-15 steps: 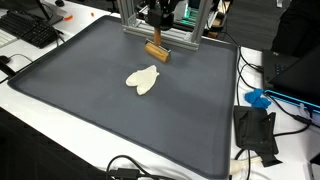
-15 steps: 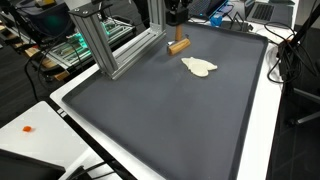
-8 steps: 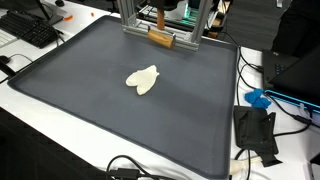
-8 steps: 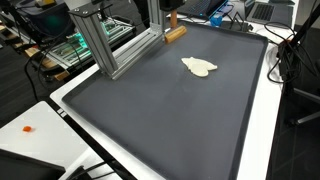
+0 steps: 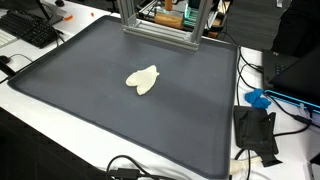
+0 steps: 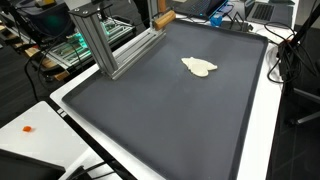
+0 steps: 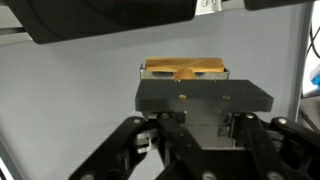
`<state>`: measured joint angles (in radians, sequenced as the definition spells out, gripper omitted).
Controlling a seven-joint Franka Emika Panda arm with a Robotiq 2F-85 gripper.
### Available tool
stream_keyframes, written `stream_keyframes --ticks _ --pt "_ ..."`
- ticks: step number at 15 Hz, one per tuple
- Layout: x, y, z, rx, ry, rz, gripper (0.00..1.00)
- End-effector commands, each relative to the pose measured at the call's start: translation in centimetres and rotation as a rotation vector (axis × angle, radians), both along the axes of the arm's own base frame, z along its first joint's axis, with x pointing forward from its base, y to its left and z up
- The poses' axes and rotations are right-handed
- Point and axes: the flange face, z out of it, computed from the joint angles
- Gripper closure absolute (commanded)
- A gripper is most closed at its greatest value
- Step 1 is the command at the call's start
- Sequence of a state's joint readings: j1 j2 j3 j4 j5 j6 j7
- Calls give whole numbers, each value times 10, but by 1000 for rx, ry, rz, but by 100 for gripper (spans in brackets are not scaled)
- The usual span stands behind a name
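Grey matting (image 5: 100, 125) covers nearly all of the white worktop (image 5: 20, 125), and a black cable (image 5: 125, 165) curls at its nearest edge. Further in, about the middle of the mat, a pale, floppy thing (image 5: 143, 80) lies flat and alone, well apart from anything I touch; I cannot tell what it is made of. Beyond it, at the far edge, stands an aluminium frame (image 5: 160, 30).

That far end is where my claw (image 7: 185, 82) is, raised above the mat. In the wrist view it is clamped narrow on a wooden block (image 7: 183, 68), with the fingers pressing from both sides and grey mat and a large black object showing past it. In both exterior views the block (image 6: 163, 19) hangs up beside the frame's posts, clear of the surface, with nothing under it touching it.

As I judge it, the pick-up is done and the lift is high. The block rests on nothing yet, so setting it down somewhere is the part left. The pale thing has no part in the grip.
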<state>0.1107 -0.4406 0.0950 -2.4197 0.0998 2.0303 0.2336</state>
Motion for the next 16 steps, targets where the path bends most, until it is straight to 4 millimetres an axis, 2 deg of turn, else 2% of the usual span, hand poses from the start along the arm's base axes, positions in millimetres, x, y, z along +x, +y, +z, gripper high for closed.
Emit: stream_keyframes --ticks 1,5,12,16 --pt "-32 -2 13 36 -2 47 77" --pt "-49 3 18 34 -14 90 77" --pt "-72 20 10 14 -6 172 77" --pt "-81 23 7 -7 -5 190 77"
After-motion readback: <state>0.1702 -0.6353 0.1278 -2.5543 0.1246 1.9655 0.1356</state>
